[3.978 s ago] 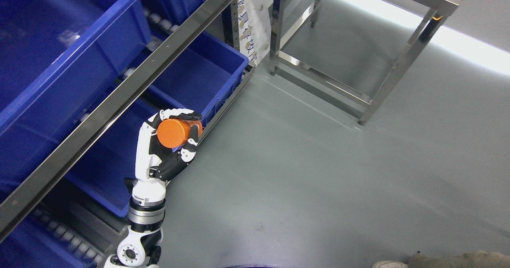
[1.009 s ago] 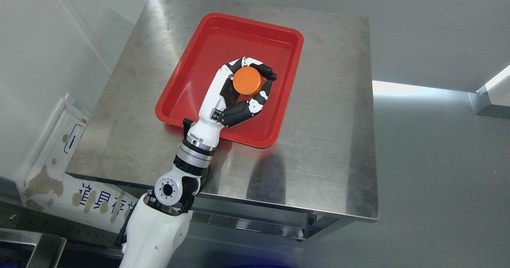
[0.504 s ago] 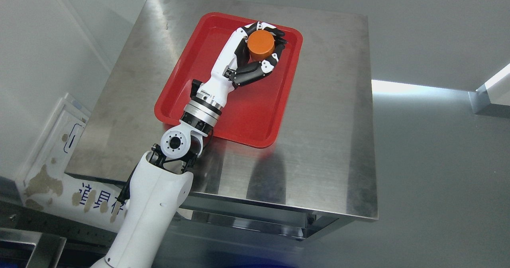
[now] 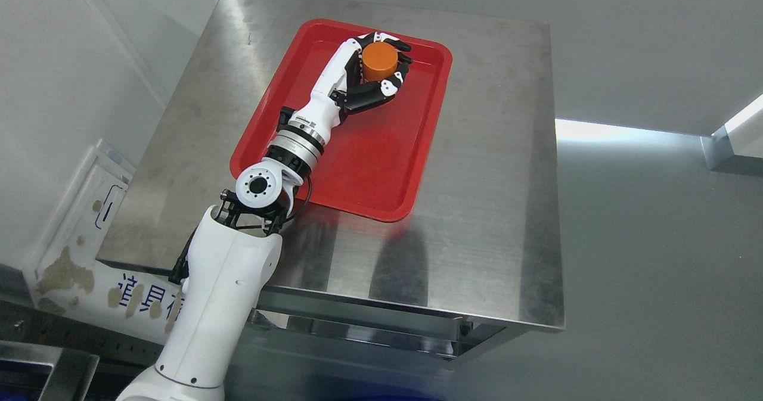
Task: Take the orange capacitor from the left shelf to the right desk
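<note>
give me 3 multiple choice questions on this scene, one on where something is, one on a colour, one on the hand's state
1. Where is the orange capacitor?
A. over the far end of the tray
B. on bare desk beside the tray
C. on the floor

2. What colour is the tray on the steel desk?
A. blue
B. red
C. green

3. What is the left hand doing?
A. lying flat and empty
B. pointing at the wall
C. gripping the capacitor

Answers:
1 A, the capacitor shows above the tray's far end.
2 B, the tray is bright red.
3 C, the fingers curl around the capacitor.

Red tray (image 4: 381,168) (shallow), grey floor (image 4: 656,240), white wall (image 4: 53,79)
</note>
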### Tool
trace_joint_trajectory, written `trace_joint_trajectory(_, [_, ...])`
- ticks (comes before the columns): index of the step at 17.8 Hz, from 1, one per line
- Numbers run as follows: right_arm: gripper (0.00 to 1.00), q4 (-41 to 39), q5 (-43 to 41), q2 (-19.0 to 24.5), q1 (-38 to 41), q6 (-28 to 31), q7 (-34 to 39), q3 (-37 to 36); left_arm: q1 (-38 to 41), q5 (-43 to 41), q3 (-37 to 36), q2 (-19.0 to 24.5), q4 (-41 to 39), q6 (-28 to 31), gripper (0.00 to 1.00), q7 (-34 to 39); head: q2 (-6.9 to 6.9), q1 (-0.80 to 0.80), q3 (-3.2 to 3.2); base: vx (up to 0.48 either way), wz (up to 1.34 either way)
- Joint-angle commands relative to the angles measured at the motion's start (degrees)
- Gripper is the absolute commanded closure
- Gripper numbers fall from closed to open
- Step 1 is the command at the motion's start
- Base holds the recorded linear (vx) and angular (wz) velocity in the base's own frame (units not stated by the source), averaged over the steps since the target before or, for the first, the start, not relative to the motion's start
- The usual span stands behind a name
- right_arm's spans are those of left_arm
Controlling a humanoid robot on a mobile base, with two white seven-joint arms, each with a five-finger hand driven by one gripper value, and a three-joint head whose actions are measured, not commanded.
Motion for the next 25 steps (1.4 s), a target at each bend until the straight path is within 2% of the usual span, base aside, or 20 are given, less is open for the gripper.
trace_joint_trajectory(1, [0.0,-1.0,0.4,-1.0,1.3,0.0,0.0,-0.6,-0.5,-0.3,3.1,1.0,2.2,-0.2,0.77,-0.5,0.0,0.0,0.0,0.0,0.0])
trace_joint_trajectory(4, [0.0,-1.0,0.4,-1.0,1.3,0.0,0.0,-0.6,0.2,-0.3,3.1,1.0,2.2,-0.1,0.76,-0.5,0.0,0.0,0.0,0.0,0.0])
trace_joint_trajectory(6, [0.0,-1.0,0.4,-1.0,1.3,0.0,0.0,-0.6,0.5,-0.3,3.1,1.0,2.2,-0.1,0.72,-0.5,0.0,0.0,0.0,0.0,0.0])
trace_joint_trajectory(8, [0.0,-1.0,0.4,-1.0,1.2,0.0,0.0,-0.6,0.4,-0.3,2.9,1.0,2.2,0.2,0.59,-0.6,0.0,0.0,0.0,0.0,0.0])
trace_joint_trajectory(10, [0.0,-1.0,0.4,-1.0,1.3,0.0,0.0,-0.6,0.4,-0.2,3.3,1.0,2.2,0.2,0.54,-0.6,0.0,0.0,0.0,0.0,0.0])
trace_joint_trajectory(12, [0.0,-1.0,0.4,-1.0,1.3,0.0,0.0,-0.6,-0.4,-0.2,3.7,1.0,1.7,-0.1,0.39,-0.6,0.0,0.0,0.0,0.0,0.0])
trace_joint_trajectory(14, [0.0,-1.0,0.4,-1.0,1.3,0.0,0.0,-0.6,-1.7,-0.1,5.1,1.0,0.0,-0.3,0.29,-0.6,0.0,0.0,0.0,0.0,0.0])
trace_joint_trajectory(16, [0.0,-1.0,0.4,-1.0,1.3,0.0,0.0,-0.6,-2.5,-0.1,8.2,1.0,-2.6,-0.3,0.23,-0.6,0.0,0.0,0.0,0.0,0.0])
trace_joint_trajectory(19, [0.0,-1.0,0.4,-1.0,1.3,0.0,0.0,-0.6,-2.9,0.0,14.2,1.0,-7.4,0.8,0.08,-0.6,0.0,0.0,0.0,0.0,0.0])
trace_joint_trajectory(20, [0.0,-1.0,0.4,-1.0,1.2,0.0,0.0,-0.6,-2.2,0.0,18.0,1.0,-9.4,2.0,0.05,-0.6,0.0,0.0,0.0,0.0,0.0])
trace_joint_trajectory(21, [0.0,-1.0,0.4,-1.0,1.3,0.0,0.0,-0.6,-1.0,0.0,21.0,1.0,-11.7,3.6,0.05,-0.6,0.0,0.0,0.0,0.0,0.0])
trace_joint_trajectory(25, [0.0,-1.0,0.4,-1.0,1.3,0.0,0.0,-0.6,4.3,1.0,28.1,1.0,-12.3,4.0,0.04,-0.6,0.0,0.0,0.0,0.0,0.0])
